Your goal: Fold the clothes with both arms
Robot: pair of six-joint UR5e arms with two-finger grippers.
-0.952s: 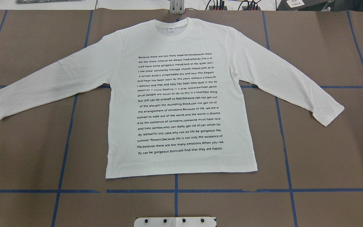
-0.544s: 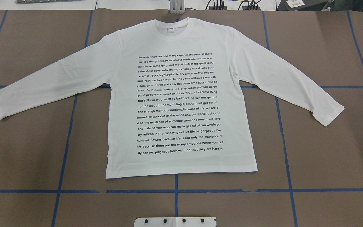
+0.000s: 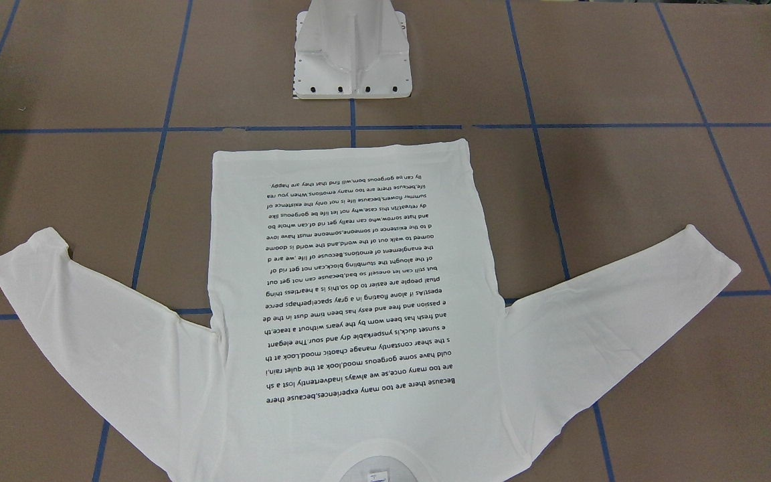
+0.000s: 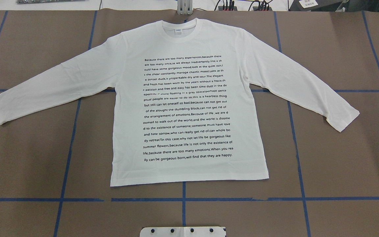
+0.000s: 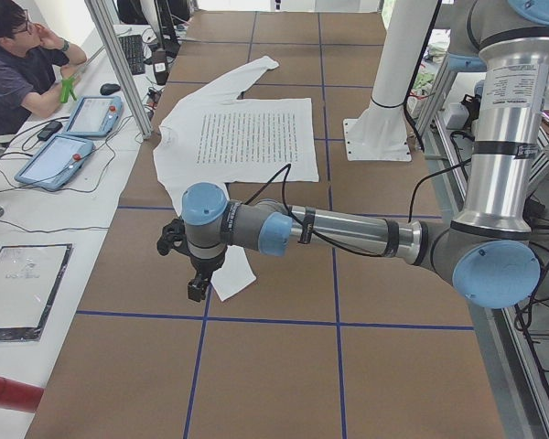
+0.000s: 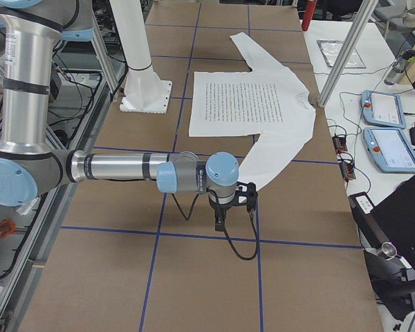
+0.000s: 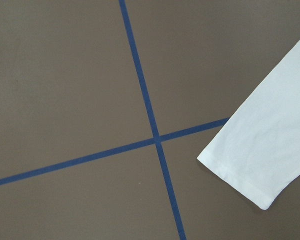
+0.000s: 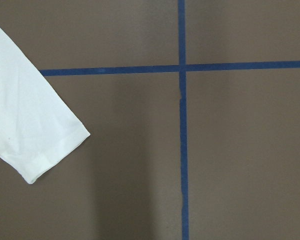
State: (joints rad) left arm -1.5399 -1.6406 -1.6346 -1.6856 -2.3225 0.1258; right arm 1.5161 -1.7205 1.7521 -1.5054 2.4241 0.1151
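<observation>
While hovering, flank the flat shirt [image 4: 189, 105]: left arm [image 5: 348, 233] just beyond one sleeve's cuff [image 7: 242, 167], right arm [image 6: 117, 167] beyond the other; cannot tell jaws' spread.

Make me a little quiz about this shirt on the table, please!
1. True or false: the shirt lies with its printed text facing up.
2. Which part of the shirt lies nearest the white pedestal base? A collar, B hem, C cuff.
3. What colour are the tape lines on the table?
Key: 1 true; 2 B; 3 blue.
</observation>
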